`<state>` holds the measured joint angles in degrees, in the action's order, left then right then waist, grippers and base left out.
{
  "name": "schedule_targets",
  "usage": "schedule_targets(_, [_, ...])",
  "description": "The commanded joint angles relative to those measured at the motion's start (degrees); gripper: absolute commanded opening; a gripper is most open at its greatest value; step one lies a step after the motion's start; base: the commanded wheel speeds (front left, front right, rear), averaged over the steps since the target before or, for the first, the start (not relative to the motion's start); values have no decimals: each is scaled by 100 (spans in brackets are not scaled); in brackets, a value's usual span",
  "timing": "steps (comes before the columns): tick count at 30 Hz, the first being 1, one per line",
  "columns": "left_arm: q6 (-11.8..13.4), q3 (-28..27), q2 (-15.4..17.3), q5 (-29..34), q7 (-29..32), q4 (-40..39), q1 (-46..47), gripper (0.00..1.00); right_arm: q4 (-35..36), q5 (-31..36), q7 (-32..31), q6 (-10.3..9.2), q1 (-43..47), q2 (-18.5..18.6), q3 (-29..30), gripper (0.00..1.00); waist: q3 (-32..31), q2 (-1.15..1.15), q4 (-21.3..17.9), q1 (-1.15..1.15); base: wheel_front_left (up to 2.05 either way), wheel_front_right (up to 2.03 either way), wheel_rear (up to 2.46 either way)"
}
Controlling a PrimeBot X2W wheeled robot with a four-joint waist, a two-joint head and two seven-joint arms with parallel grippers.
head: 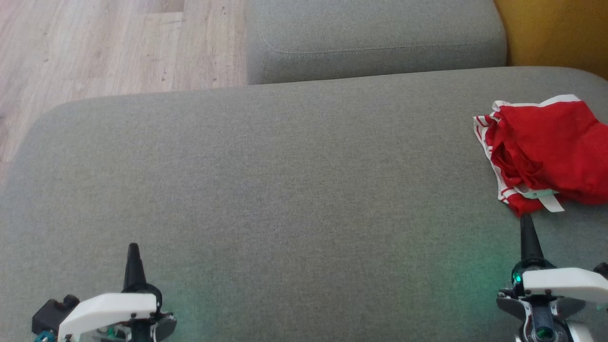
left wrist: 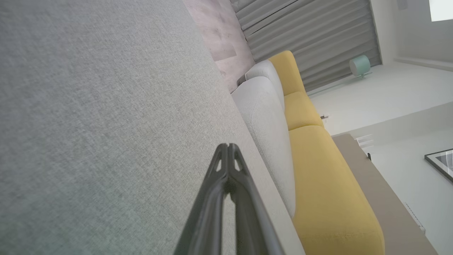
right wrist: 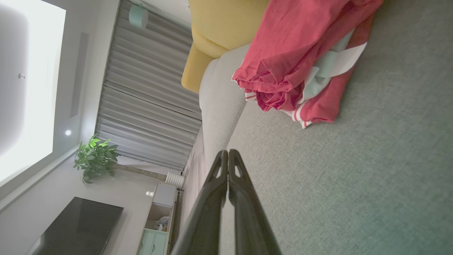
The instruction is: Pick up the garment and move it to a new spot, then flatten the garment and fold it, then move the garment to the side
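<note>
Garment point(head: 546, 147) lay folded at the right of the grey seat point(head: 285, 166), red with white-striped trim. Right gripper point(head: 524, 221) sat at its near edge, jaws closed and empty; contact could not be told. Left gripper point(head: 133, 248) was well apart at near left, jaws likewise closed on nothing.

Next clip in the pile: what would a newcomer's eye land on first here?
The folded red garment with white striped trim stands out at once, lying at the far right of the broad grey cushion. The right gripper points at the garment's near edge with its fingers pressed together. The left gripper, also shut and holding nothing, sits low at the left.
</note>
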<state>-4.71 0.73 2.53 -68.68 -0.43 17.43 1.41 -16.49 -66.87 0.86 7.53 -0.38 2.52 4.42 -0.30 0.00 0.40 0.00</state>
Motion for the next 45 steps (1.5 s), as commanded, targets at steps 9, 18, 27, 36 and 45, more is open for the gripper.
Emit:
schedule_targets(9, [-101,-313,27,-637,191,-233,355,0,223,-715,-194,-3,-368,77,-2,0,12,0,-10,0,0,0,0])
schedule_targets(18, [-155,-438,29,-1159,343,-265,393,0,231,-1282,-344,-4,-431,78,45,0,23,0,-19,0,0,0,0])
schedule_targets(27, [-209,-563,32,-1680,495,-296,430,0,239,-1849,-495,-4,-494,79,92,0,34,0,-28,0,0,0,0])
schedule_targets(36, [-262,-688,34,-2199,647,-327,468,0,247,-2413,-646,-4,-557,79,140,0,45,0,-37,0,0,0,0])
schedule_targets(45, [-278,-724,34,-2350,691,-337,479,0,249,-2572,-694,-4,-575,75,159,0,48,0,-40,0,0,0,0])
